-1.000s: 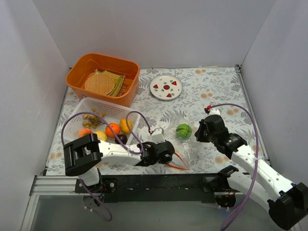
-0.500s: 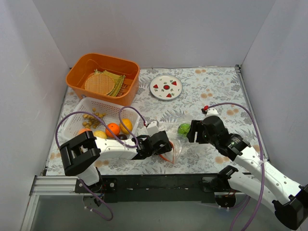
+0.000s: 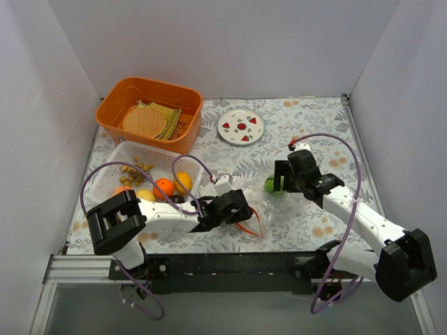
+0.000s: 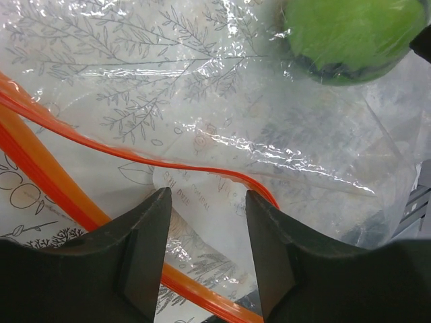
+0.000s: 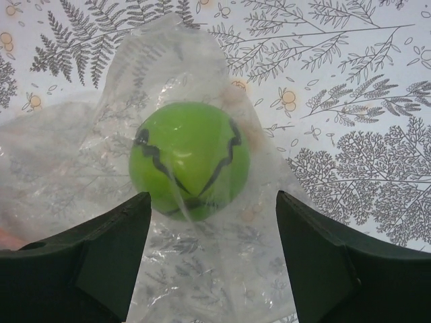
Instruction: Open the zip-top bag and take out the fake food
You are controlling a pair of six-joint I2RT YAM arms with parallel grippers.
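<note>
The zip-top bag (image 3: pixel 260 211) lies crumpled on the floral cloth, its red-orange zip strip (image 4: pixel 64 202) curling in loops. One piece of fake food, a green ball (image 3: pixel 268 185), sits inside the bag's far end under clear film (image 5: pixel 188 158). My left gripper (image 3: pixel 242 209) is open at the bag's mouth. Film and a loop of strip lie between its fingertips (image 4: pixel 207 202), and the green ball (image 4: pixel 350 33) shows ahead at upper right. My right gripper (image 3: pixel 278 180) is wide open just over the ball, its fingers (image 5: pixel 121 235) flanking the ball's near side (image 5: pixel 212 202).
A white mesh basket (image 3: pixel 123 155) at the left holds orange fruit (image 3: pixel 163 187), a yellow lemon (image 3: pixel 183 181) and yellowish grapes. Behind it stands an orange bin (image 3: pixel 115 122) with a woven mat. A white plate (image 3: pixel 241 127) lies at the back centre. White walls enclose the table.
Both grippers went from shut to open. The left one let go of the zip strip and shifted slightly up. The right arm shifted slightly toward the back, beside the green ball.
</note>
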